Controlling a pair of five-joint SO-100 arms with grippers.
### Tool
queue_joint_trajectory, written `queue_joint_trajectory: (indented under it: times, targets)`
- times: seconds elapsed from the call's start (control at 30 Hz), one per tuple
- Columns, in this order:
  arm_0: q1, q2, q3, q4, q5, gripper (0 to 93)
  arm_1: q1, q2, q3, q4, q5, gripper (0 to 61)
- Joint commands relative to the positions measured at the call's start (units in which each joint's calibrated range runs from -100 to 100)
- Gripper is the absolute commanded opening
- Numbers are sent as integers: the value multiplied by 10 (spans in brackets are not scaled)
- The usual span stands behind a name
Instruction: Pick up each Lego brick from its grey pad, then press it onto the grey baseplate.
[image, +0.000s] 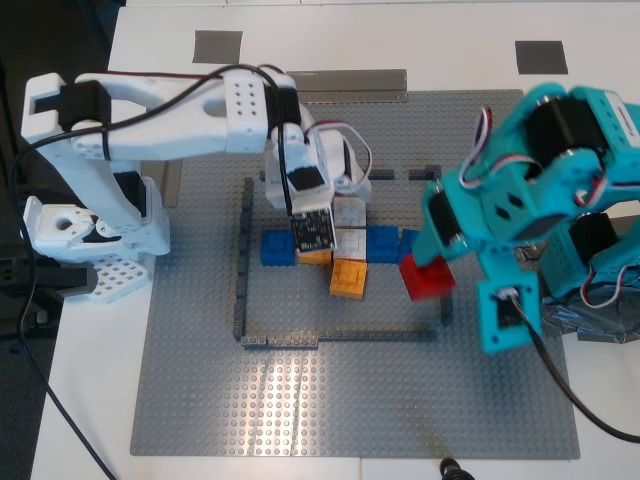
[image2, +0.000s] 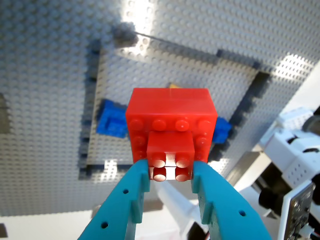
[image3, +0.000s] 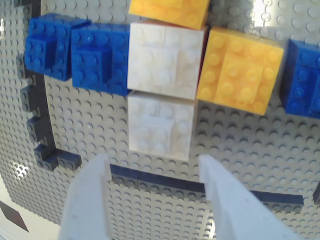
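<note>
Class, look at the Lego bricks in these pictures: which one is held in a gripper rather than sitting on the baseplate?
The red brick: my first gripper clamps its small top block. The white, blue and orange bricks all sit on the grey baseplate, ungripped.

No readable text, label or number anywhere

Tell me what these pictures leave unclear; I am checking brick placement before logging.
- Exterior view: the white bricks are partly hidden under my second gripper.
- Exterior view: whether the red brick touches the grey baseplate is hidden by the teal arm.
- First wrist view: my first gripper and its red brick cover the plate beneath.
- Second wrist view: the yellow brick is cut off by the edge.
</note>
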Motion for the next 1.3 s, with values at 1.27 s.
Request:
queue_joint_trajectory:
  times: [1.27]
  targets:
    - [18, 264, -14, -226, -89, 0, -447, -24, -96, 105, -5, 1]
